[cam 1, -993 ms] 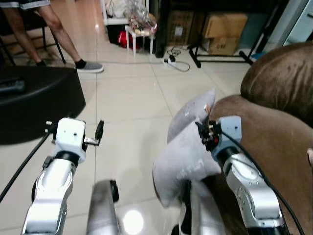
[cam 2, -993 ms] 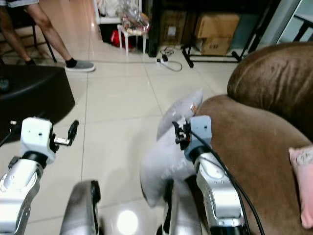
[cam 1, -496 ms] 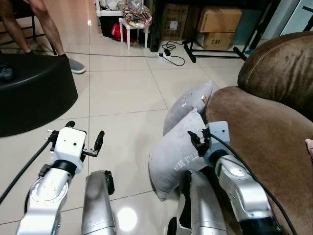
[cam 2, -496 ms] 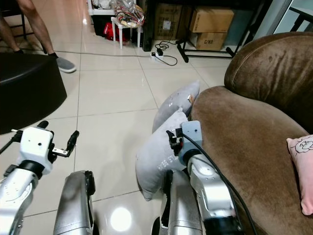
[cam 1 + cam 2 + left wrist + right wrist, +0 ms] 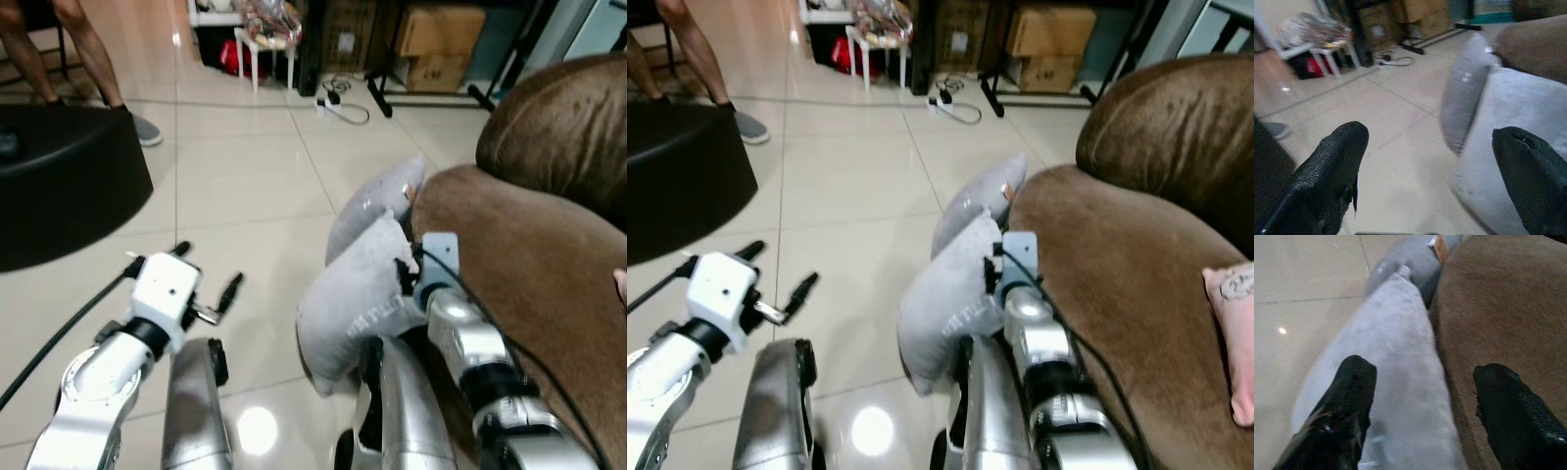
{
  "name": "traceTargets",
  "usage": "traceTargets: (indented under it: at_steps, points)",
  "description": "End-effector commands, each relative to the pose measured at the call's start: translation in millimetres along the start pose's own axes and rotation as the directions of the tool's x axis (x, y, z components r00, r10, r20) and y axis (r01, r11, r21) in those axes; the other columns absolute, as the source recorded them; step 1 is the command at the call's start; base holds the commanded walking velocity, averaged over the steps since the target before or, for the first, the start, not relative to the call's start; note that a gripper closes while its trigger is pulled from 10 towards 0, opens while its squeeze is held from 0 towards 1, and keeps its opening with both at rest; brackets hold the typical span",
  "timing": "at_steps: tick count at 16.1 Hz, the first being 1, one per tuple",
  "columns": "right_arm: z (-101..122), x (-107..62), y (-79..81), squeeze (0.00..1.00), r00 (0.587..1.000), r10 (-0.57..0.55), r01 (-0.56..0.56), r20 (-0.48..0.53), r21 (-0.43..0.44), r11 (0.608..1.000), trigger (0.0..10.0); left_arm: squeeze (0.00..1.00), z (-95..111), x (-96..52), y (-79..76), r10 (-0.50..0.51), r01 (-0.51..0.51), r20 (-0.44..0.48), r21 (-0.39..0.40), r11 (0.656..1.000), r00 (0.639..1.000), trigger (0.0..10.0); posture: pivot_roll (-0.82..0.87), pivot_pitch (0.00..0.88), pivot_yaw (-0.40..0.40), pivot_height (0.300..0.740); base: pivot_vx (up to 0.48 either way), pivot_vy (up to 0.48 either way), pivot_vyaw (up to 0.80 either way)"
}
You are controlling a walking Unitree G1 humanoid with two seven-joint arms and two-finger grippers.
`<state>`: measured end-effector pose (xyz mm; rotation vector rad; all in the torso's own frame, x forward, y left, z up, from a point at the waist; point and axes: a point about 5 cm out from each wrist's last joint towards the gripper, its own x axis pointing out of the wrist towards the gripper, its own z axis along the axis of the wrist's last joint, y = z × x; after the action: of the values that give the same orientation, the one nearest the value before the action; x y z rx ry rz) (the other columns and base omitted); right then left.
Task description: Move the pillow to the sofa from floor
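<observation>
— Two grey pillows are seen on the floor, leaned against the brown sofa: the near pillow stands on its edge, touching the sofa's side, and a second pillow is propped just behind it.

— Where is the right end effector placed?

— Over the near pillow's top edge, where pillow meets sofa. In the right wrist view its fingers are spread wide, one over the grey fabric, the other over the brown upholstery; nothing is gripped.

— What is added by the head views?

— A pink cushion on the sofa seat is shown at the right eye view's edge. A black ottoman, a person's legs, cardboard boxes and a power strip are seen across the room.

— And the left end effector?

— It is held above the tiles, well apart from the pillows. In its wrist view the fingers are parted wide, empty, with both pillows seen beyond them.
</observation>
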<state>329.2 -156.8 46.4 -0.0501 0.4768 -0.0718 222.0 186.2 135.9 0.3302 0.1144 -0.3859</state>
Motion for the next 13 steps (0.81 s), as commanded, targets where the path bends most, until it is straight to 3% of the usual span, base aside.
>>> traceTargets:
  at_steps: [1, 2, 3, 6, 12, 13]
  points:
    - [-3, 2.7, -2.1, 1.0, 1.0, -0.022, 0.022, -0.014, 0.0, 1.0, 10.0, 0.0, 4, -0.4, -5.6, -0.044, 0.044, 0.003, 0.005, 0.999, 0.999, 10.0, 0.03, 0.108, -0.1, 0.447, 0.0, 0.0, 0.0]
    - [-6, 4.9, 0.7, 1.0, 0.999, -0.022, 0.022, -0.035, -0.009, 1.0, 10.0, 0.0, 5, -1.8, -10.3, -0.071, 0.071, -0.002, -0.002, 0.997, 0.997, 10.0, 0.03, 0.124, -0.1, 0.447, 0.0, 0.0, 0.0]
    - [-9, 6.2, 3.9, 0.0, 0.998, -0.018, 0.017, -0.052, -0.011, 1.0, 10.0, 0.0, 7, -5.1, -15.0, -0.093, 0.093, -0.005, -0.01, 0.996, 0.996, 10.0, 0.04, 0.14, -0.101, 0.447, 0.0, 0.0, 0.0]
    - [-18, 7.6, 9.1, 0.0, 0.995, -0.015, 0.018, -0.097, 0.024, 1.0, 10.0, 0.0, 12, -19.9, -25.4, -0.132, 0.131, -0.019, -0.027, 0.991, 0.991, 10.0, 0.05, 0.179, -0.102, 0.447, 0.0, 0.0, 0.0]
    - [-16, 8.5, 3.8, 0.0, 0.992, -0.117, 0.115, -0.053, -0.045, 0.992, 10.0, 0.0, 12, -37.5, -31.9, -0.141, 0.139, -0.066, -0.039, 0.99, 0.988, 10.0, 0.07, 0.227, -0.106, 0.447, 0.0, 0.0, 0.0]
    - [-17, 8.6, 5.5, 0.0, 0.992, -0.114, 0.109, -0.059, -0.069, 0.992, 6.6, 0.0, 12, -39.2, -32.3, -0.142, 0.139, -0.074, -0.043, 0.989, 0.987, 10.0, 0.07, 0.224, -0.109, 0.447, 0.0, 0.0, 0.0]
